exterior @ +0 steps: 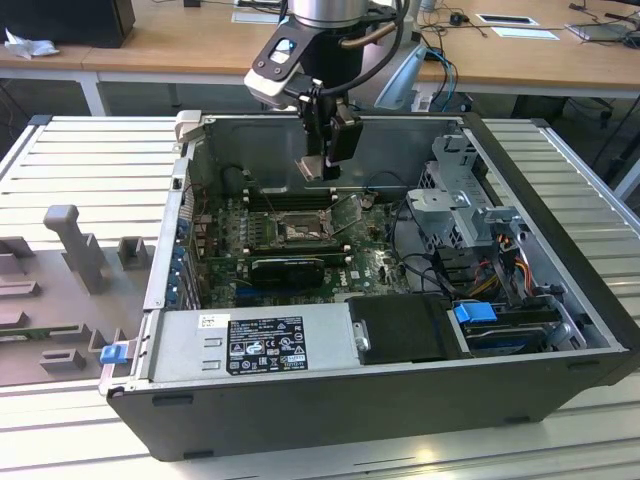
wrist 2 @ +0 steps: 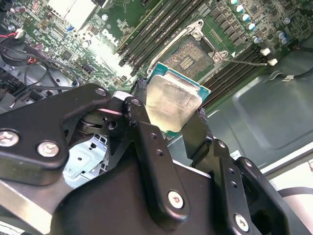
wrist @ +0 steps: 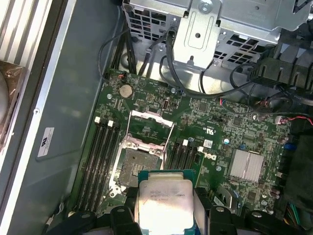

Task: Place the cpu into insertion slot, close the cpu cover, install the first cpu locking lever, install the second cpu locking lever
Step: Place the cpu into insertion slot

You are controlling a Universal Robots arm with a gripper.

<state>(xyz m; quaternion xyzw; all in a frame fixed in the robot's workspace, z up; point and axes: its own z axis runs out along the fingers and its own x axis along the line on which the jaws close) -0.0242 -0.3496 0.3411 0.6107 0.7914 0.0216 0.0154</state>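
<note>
Nearest in the exterior view, a silvery power supply [exterior: 250,345] with a dark label lies along the near wall of the open computer case [exterior: 330,420]. A blue tab [exterior: 475,312] sits toward the exterior view's right of it. Beyond the supply lies the green motherboard [exterior: 370,265], with a long black card [exterior: 285,268] standing across it.

Just past that card is the insertion slot [exterior: 300,228], a square socket with a dark frame and a brownish centre [wrist: 134,166] [wrist 2: 188,58]. It is bare, with nothing seated in it. The cpu cover [wrist: 149,125] is swung open and rests on the far side of the slot in the first wrist view. Rows of memory slots [wrist: 100,156] run along both sides of the socket.

The gripper [exterior: 322,165] hangs above the board, over the slot and well clear of it. In both wrist views its black fingers [wrist 2: 139,115] [wrist: 122,218] are clamped on opposite edges of the cpu [wrist 2: 173,100] [wrist: 164,203]. The chip's pale silvery face points toward the cameras, and it is held in the air, apart from the socket.

To the exterior view's right, a grey metal drive cage [exterior: 455,190] with bundled cables fills that end of the case. The case rests on a slatted table [exterior: 90,160], where grey blocks [exterior: 75,240] stand at the exterior view's left. Wooden desks [exterior: 150,40] run across the far background.
</note>
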